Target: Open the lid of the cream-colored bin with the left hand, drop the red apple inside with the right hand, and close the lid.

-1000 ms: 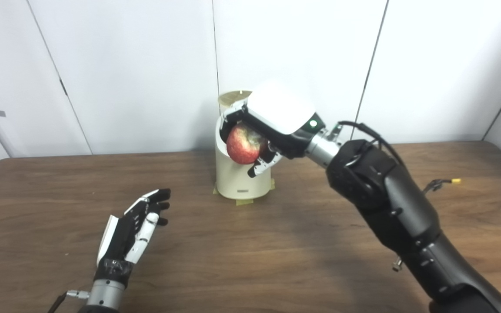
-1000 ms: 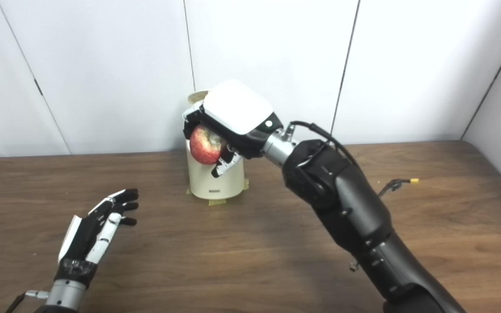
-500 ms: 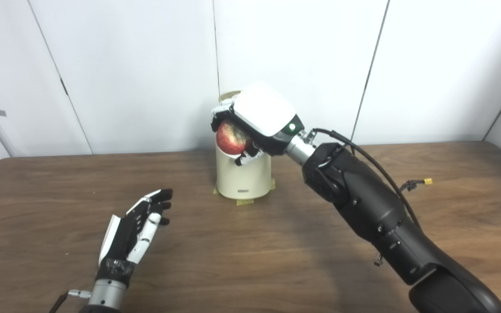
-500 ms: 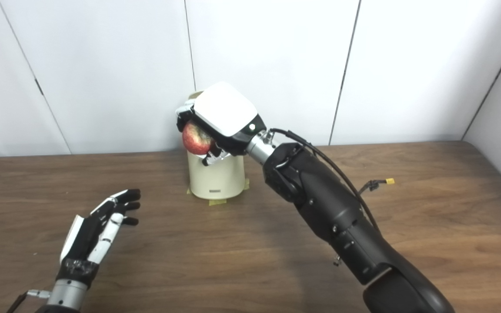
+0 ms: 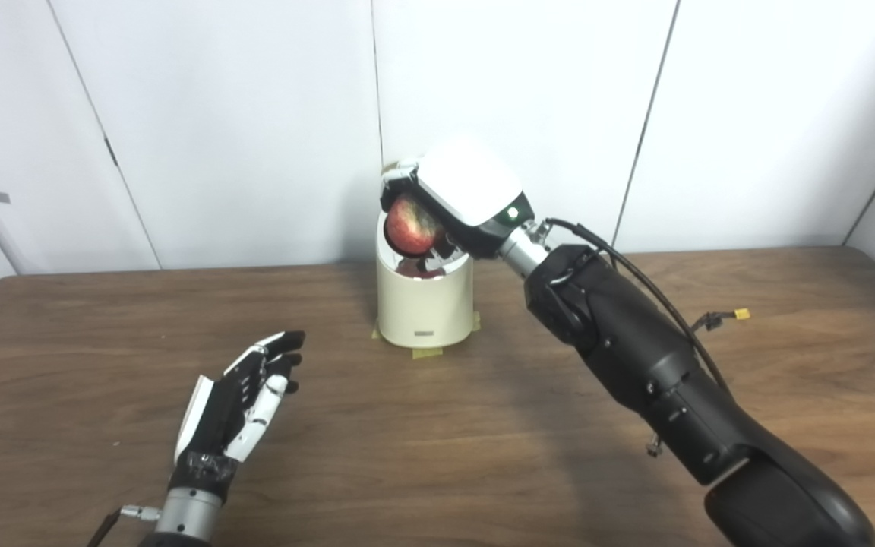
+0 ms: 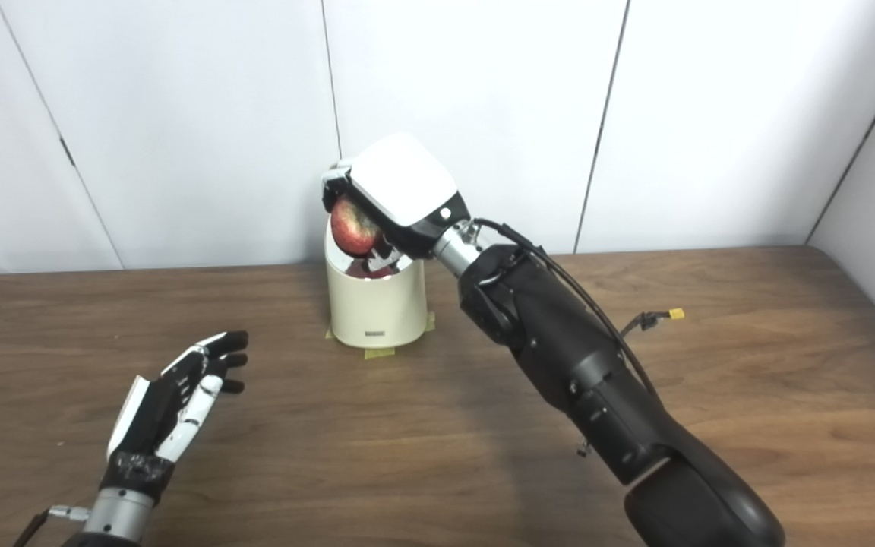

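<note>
Already the bin [image 5: 424, 304] at upper centre of the frame stands open. The right hand [image 5: 459, 199] is wrapped around the apple [image 5: 409, 227] just above its mouth. Dropping it and closing the lid remain. The left hand [image 5: 236, 403] waits at lower left over the bench [image 5: 437, 456], fingers spread and empty.

The right robot hand [image 5: 459, 199], white-backed with black fingers, is raised at the end of a long black arm stretched forward and leftward, its fingers curled around a round red apple [image 5: 409, 227]. The left robot hand [image 5: 236, 401] hovers low over the brown wooden tabletop [image 5: 437, 448], palm turned inward, fingers extended and slightly spread, holding nothing.
</note>
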